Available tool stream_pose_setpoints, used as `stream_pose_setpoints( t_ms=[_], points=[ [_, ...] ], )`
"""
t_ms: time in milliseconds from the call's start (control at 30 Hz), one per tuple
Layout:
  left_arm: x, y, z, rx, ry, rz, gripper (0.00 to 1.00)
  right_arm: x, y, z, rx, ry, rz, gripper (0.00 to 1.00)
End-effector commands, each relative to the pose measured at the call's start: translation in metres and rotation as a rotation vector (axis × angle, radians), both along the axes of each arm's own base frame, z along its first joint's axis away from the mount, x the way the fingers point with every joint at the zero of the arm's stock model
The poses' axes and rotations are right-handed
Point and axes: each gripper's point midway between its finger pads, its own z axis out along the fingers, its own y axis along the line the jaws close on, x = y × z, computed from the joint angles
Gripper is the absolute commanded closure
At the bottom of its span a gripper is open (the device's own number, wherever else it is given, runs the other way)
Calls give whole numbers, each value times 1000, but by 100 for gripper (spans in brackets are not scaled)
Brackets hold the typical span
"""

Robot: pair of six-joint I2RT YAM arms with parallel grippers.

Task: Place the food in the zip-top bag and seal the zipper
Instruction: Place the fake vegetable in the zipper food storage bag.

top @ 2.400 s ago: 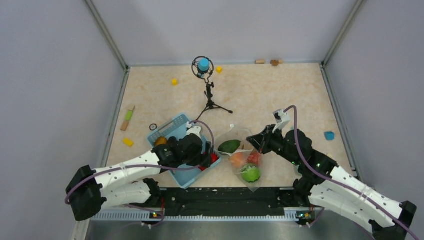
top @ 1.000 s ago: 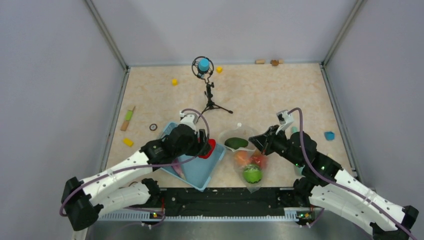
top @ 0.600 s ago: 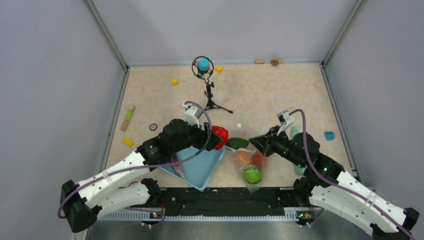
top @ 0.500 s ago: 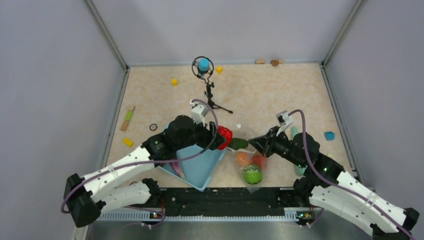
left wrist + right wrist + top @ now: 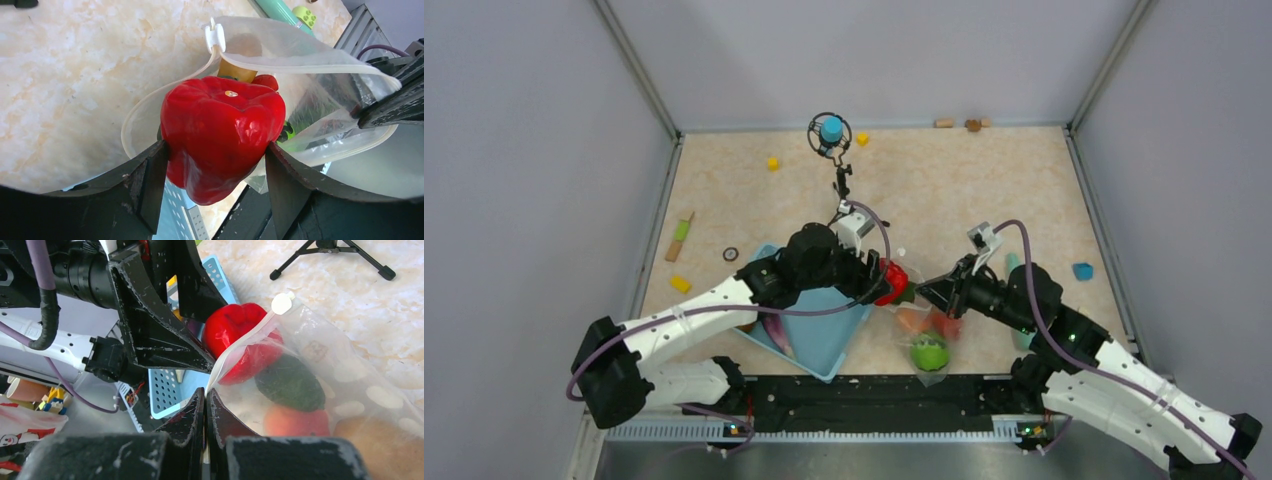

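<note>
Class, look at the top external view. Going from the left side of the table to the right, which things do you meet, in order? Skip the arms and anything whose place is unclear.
green-and-orange stick → blue basket → red pepper → bright green fruit → small blue piece
</note>
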Motion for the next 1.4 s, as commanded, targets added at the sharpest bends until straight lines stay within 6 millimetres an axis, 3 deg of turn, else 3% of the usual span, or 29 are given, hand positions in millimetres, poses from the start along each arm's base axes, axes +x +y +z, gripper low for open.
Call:
stream_pose_setpoints(
  t_ms=[0, 167, 400, 667, 767, 800, 933, 1067, 1233, 1367],
  points=[
    [9, -10, 48, -114, -146, -20, 100, 0, 5, 38, 86, -74, 22, 100],
    [-2, -21, 49, -134, -140, -122, 100, 0, 6, 42, 106, -62, 20, 100],
    [-40, -33, 41, -115, -216, -374, 100, 1, 5, 48, 164, -38, -6, 100],
    [-52, -42, 32, -94, -225, -469, 100, -13, 11, 61, 246, -34, 69, 100],
    [-46, -49, 30, -54, -229, -441, 100, -18, 14, 62, 258, -24, 103, 100],
    [-44, -51, 29, -41, -227, -426, 94, -20, 15, 63, 263, -19, 111, 100],
    [-44, -54, 28, -31, -205, -412, 49, -20, 14, 62, 272, -6, 102, 100],
    [-46, -51, 34, -57, -202, -389, 24, -11, 7, 55, 258, 14, 30, 100],
    [-43, -37, 50, -92, -196, -282, 8, -2, -6, 48, 226, 19, -58, 100],
    [-41, -25, 62, -118, -188, -199, 6, -1, -10, 46, 216, 18, -77, 100]
  ],
)
